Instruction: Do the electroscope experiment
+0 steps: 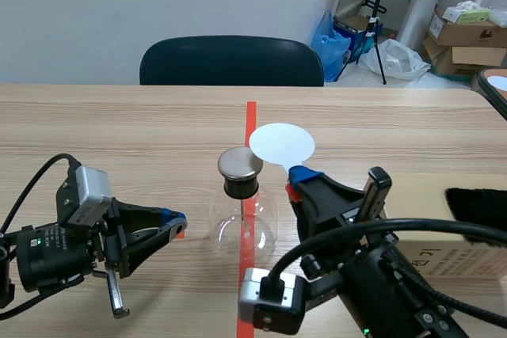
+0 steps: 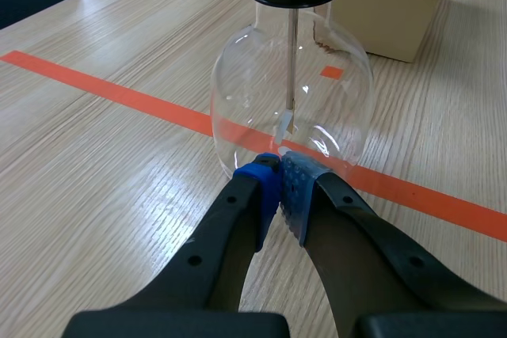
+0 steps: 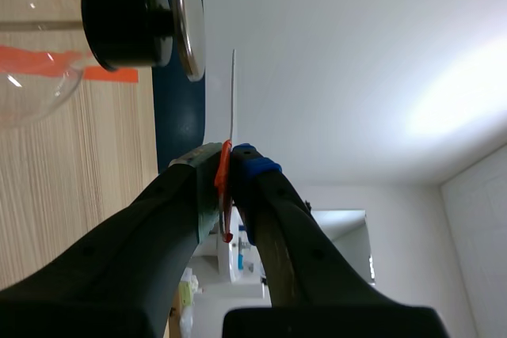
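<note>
A glass flask electroscope (image 1: 242,225) stands on the orange tape line at the table's middle, with a black stopper and a round metal cap (image 1: 240,164). Inside the electroscope (image 2: 289,100) a thin rod hangs down. My left gripper (image 1: 177,222) lies low to its left, shut on nothing; its pads (image 2: 295,187) meet just short of the glass. My right gripper (image 1: 298,180) is shut on the orange-red handle of a white disc (image 1: 281,144), held level just right of the cap. In the right wrist view the disc (image 3: 233,93) shows edge-on beside the cap (image 3: 188,17), a small gap apart.
A cardboard box (image 1: 475,268) sits at the right with a black furry cloth (image 1: 478,207) on it, close behind the right arm. The same box (image 2: 396,5) stands beyond the flask. A dark chair (image 1: 231,61) is at the table's far edge.
</note>
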Action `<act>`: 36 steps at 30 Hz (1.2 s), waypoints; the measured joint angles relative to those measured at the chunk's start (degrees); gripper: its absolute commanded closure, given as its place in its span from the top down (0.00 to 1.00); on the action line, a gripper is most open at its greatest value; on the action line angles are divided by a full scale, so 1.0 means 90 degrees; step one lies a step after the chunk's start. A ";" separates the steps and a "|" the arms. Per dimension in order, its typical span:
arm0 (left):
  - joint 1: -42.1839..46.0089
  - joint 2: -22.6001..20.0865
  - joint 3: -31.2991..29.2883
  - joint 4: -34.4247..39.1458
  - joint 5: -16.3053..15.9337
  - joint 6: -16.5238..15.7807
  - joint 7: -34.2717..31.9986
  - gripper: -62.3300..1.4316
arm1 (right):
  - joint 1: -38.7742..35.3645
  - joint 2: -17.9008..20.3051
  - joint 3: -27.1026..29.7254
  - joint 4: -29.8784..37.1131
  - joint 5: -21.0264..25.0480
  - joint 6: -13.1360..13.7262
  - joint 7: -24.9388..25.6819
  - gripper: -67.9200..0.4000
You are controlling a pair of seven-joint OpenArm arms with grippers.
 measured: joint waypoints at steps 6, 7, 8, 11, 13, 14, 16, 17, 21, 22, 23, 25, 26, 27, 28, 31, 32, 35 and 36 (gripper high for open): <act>0.0000 0.0000 0.0000 0.0000 0.0000 0.0000 0.0000 0.07 | 0.0000 0.0000 0.0000 0.0000 0.0000 0.0000 0.0692 0.02; 0.0000 0.0000 0.0000 0.0000 0.0000 0.0000 0.0000 0.07 | 0.0000 0.0000 0.0000 0.0000 0.0000 0.0000 0.0763 0.02; 0.0000 0.0000 0.0000 0.0000 0.0000 0.0000 0.0000 0.07 | 0.0000 0.0000 0.0000 0.0000 0.0000 0.0000 0.0818 0.02; 0.0000 0.0000 0.0000 0.0000 0.0000 0.0000 0.0000 0.07 | 0.0000 0.0000 0.0000 0.0000 0.0000 0.0000 0.0954 0.02; 0.0000 0.0000 0.0000 0.0000 0.0000 0.0000 -0.0022 0.07 | 0.0000 0.0000 0.0000 0.0000 0.0000 0.0000 0.1056 0.02; 0.0000 0.0000 0.0000 0.0000 0.0000 0.0000 -0.0036 0.07 | 0.0000 0.0000 0.0000 0.0000 0.0000 0.0000 0.1066 0.02; 0.0000 0.0000 0.0000 0.0000 -0.0002 0.0000 -0.0068 0.07 | 0.0000 0.0000 0.0000 0.0000 0.0000 0.0000 0.1088 0.02; 0.0000 0.0000 0.0000 0.0000 -0.0002 0.0000 -0.0066 0.07 | 0.0000 0.0000 0.0000 0.0000 0.0000 0.0000 0.1088 0.02; 0.0000 0.0000 0.0000 0.0000 0.0000 -0.0002 -0.0066 0.07 | 0.0000 0.0000 0.0000 0.0000 0.0000 0.0000 0.1088 0.02; 0.0000 0.0000 0.0000 0.0000 0.0000 -0.0002 -0.0066 0.07 | 0.0000 0.0000 0.0000 0.0000 0.0000 0.0000 0.1088 0.02; 0.0000 0.0000 0.0000 0.0000 0.0000 -0.0002 -0.0066 0.07 | 0.0000 0.0000 0.0000 0.0000 0.0000 0.0000 0.1088 0.02; 0.0000 0.0000 0.0000 0.0000 0.0000 -0.0002 -0.0066 0.07 | 0.0000 0.0000 0.0000 0.0000 0.0000 0.0000 0.1088 0.02; 0.0000 0.0000 0.0000 0.0000 0.0000 -0.0002 -0.0066 0.07 | 0.0000 0.0000 0.0000 0.0000 0.0000 0.0000 0.1088 0.02; 0.0000 0.0000 0.0000 0.0000 0.0000 -0.0002 -0.0066 0.07 | 0.0000 0.0000 0.0000 0.0000 0.0000 0.0000 0.1088 0.02; 0.0000 0.0000 0.0000 0.0000 0.0000 -0.0002 -0.0066 0.07 | 0.0000 0.0000 0.0000 0.0000 0.0000 0.0000 0.1088 0.02; 0.0000 0.0000 0.0000 0.0000 0.0000 -0.0002 -0.0066 0.07 | 0.0000 0.0000 0.0000 0.0000 0.0000 0.0000 0.1088 0.02; 0.0000 0.0000 0.0000 0.0000 0.0000 -0.0002 -0.0066 0.07 | 0.0000 0.0000 0.0000 0.0000 0.0000 0.0000 0.1088 0.02; 0.0000 0.0000 0.0000 0.0000 0.0000 -0.0002 -0.0066 0.07 | 0.0000 0.0000 0.0000 0.0000 0.0000 0.0000 0.1088 0.02; 0.0000 0.0000 0.0000 0.0000 0.0000 -0.0002 -0.0066 0.07 | 0.0000 0.0000 0.0000 0.0000 0.0000 0.0000 0.1088 0.02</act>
